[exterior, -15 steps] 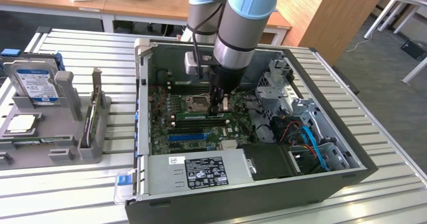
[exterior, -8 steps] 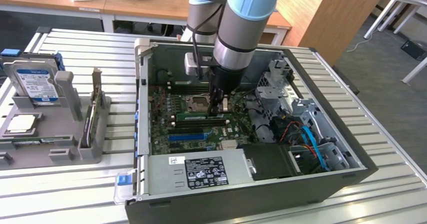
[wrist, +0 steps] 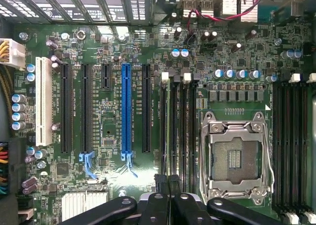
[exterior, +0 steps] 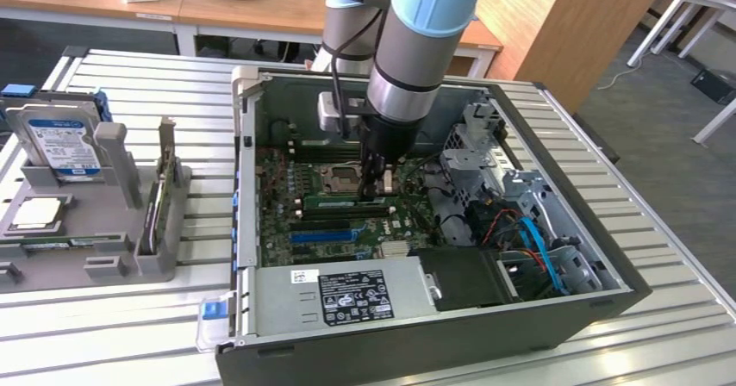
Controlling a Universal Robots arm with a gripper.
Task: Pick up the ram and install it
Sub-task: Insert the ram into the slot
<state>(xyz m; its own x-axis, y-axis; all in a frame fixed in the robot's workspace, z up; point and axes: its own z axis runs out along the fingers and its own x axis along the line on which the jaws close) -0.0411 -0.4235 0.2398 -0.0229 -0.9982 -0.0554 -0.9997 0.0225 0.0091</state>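
One ram (exterior: 345, 203) stands on edge just below the CPU socket (exterior: 343, 177) at the exterior view's centre, its long axis running left to right, while the gripper (exterior: 374, 192), fingers drawn together, hangs over its right end, any contact hidden behind them.

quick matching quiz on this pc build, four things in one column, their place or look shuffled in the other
Things:
1 hard drive
2 ram stick
3 processor socket
4 blue slot

Descriptions:
a silver frame, no chip in it
b green, inside the case, by the gripper
c standing in the grey holder outside the case
d between black slots

Pairs: 1-c, 2-b, 3-a, 4-d
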